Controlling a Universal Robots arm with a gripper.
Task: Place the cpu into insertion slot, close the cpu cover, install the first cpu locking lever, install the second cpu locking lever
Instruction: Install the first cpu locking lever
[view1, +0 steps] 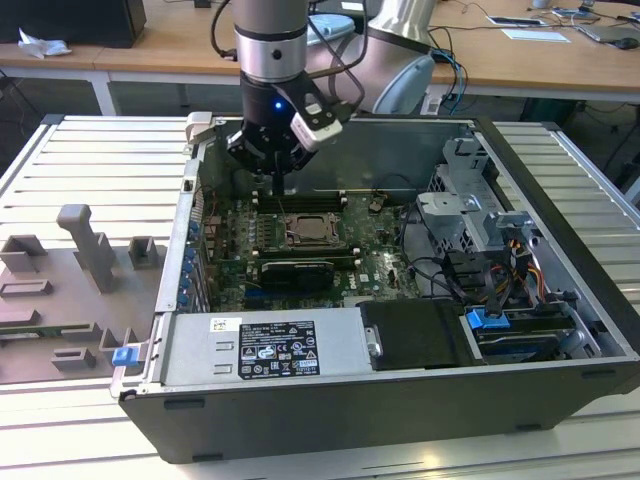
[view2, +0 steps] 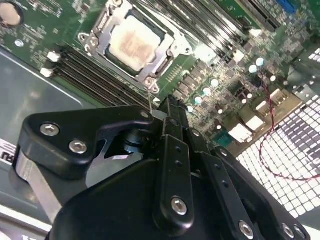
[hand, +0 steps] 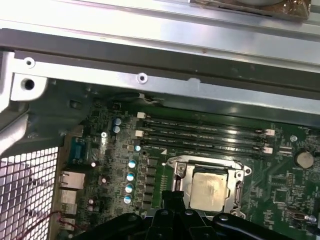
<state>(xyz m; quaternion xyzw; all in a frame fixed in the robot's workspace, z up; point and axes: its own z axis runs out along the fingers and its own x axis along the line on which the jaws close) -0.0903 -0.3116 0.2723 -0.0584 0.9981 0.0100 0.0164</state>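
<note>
Far back, wooden desks; nearer, a grey ribbed table with an open computer case on it. Inside, on the green board, the cpu, flat in the insertion slot. Over it, the cpu cover, down and shut by the look of it. Just past the slot, on the far side and toward the exterior view's left, the gripper, fingers pinched together, low over the board. Right by the tips, a thin wire, maybe a locking lever; cannot tell if pinched or only touched. Looks like the first lever step in hand. Calls for a slow, steady push on something so thin, well clear of the long black memory slots close by.
</note>
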